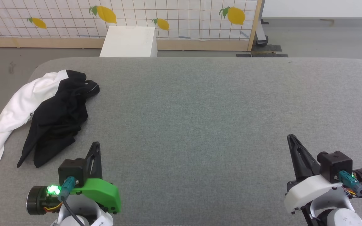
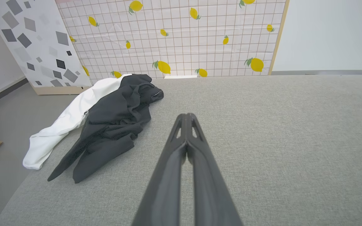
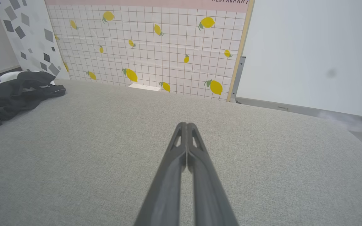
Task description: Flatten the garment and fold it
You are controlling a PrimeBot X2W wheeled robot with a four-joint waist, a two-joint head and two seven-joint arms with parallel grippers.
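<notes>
Garment [image 1: 55, 116], soft black-and-white cloth, lies crumpled on the woven grey surface [image 1: 200, 110]; both slim jaws are closed, empty.

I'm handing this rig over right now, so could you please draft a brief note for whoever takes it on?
Left hand: shut, empty, at the front left of the grey surface, just short of the garment.
Right hand: shut, empty, at the front right, far from the garment.
Garment: a crumpled heap on the surface's left side, black cloth bunched beside the white, white part reaching the left edge.
Done: nothing; it is neither flattened nor folded.
Left: grasp it, spread it flat, then fold.
</notes>
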